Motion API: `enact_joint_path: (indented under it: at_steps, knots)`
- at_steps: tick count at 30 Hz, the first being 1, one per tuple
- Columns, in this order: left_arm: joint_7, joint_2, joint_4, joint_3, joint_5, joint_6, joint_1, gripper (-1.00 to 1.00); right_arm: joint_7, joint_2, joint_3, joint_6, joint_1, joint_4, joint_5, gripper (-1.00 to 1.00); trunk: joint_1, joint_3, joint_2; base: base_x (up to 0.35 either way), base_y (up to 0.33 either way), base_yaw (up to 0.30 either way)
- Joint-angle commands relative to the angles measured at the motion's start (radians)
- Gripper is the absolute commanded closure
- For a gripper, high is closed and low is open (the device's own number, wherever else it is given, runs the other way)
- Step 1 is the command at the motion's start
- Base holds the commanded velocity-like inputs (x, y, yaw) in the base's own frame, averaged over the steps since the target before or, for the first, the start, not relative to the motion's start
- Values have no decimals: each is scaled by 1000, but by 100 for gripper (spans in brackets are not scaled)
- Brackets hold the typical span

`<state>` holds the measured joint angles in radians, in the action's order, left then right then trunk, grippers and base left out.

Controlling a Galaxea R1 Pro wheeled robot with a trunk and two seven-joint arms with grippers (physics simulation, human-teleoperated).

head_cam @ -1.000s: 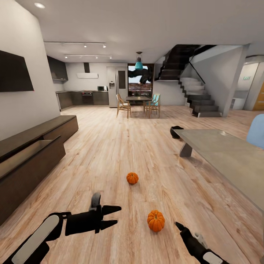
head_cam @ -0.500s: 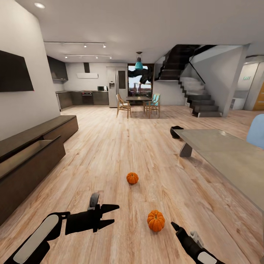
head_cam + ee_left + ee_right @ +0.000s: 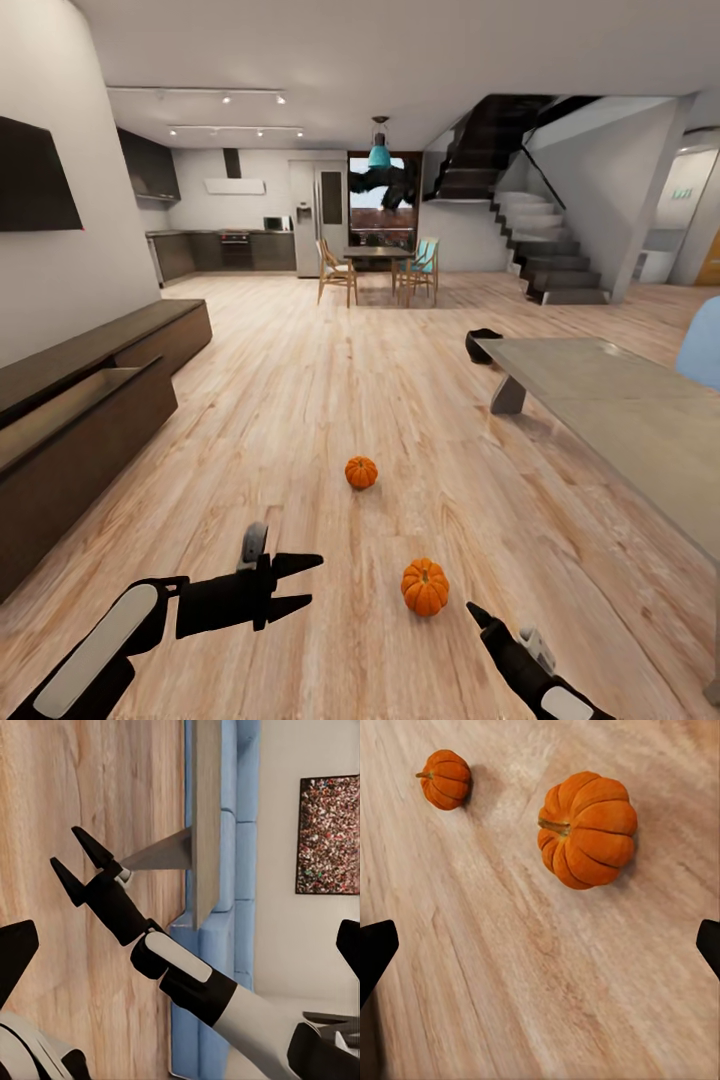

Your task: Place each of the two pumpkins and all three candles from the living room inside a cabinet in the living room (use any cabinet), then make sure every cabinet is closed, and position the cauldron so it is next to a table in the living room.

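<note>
The head camera had tipped and shifted a little in the last half second, so the whole room sat a bit differently in the picture. The things themselves had not moved. Both pumpkins lay in the same spots on the wood floor.

The near pumpkin (image 3: 425, 587) sat at about 5 o'clock in the head view, just beside the right tool (image 3: 476, 614), but not touching it. The far pumpkin (image 3: 361, 472) sat near the middle, well apart from both arms. In the right wrist view the near pumpkin (image 3: 587, 829) looked big and close, with the far pumpkin (image 3: 445, 778) smaller beyond it.

The right tool had crept nearer to the near pumpkin over the last second. Its two fingers were spread wide and held nothing. That looked like getting ready to pick the pumpkin up.

The left tool (image 3: 308, 582) hung at 7 o'clock, about as high as a second before. Its fingers were apart and empty too.

The cabinet (image 3: 85, 425) stood at 9 o'clock with one drawer pulled out, ready to take things. The bench (image 3: 600, 400) was at 3 o'clock, and the black cauldron (image 3: 483, 345) sat on the floor right by its far corner. No candles could be seen.

So the job was only starting: both pumpkins were not yet in the cabinet.
</note>
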<state>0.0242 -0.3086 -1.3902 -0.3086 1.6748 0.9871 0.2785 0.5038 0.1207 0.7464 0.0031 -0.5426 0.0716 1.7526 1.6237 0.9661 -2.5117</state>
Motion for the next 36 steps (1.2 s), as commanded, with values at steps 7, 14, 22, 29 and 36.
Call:
enact_joint_path:
  at_steps: [7, 14, 22, 29, 36]
  knots:
    - [6, -3, 1, -4, 28, 2, 0, -100, 125, 5, 1, 78, 0, 1, 13, -100, 3, 28, -2, 0, 0, 0]
    - [6, -3, 1, -3, 35, 2, -1, -100, 178, 34, -19, 204, 0, 85, 62, -100, 6, 55, -4, 0, 0, 0]
    - [6, -4, 1, -3, 36, 2, -1, -100, 173, 40, -37, 268, 0, 83, 139, -100, 10, 86, -6, 0, 0, 0]
    - [6, -4, 1, -3, 36, 2, -1, -100, 152, 39, -37, 233, 0, 82, 139, -100, 13, 113, -7, 0, 0, 0]
    - [6, -4, -2, -3, 36, 4, -1, -100, 150, 39, -36, 214, 0, 82, 139, -100, 16, 140, -9, 0, 0, 0]
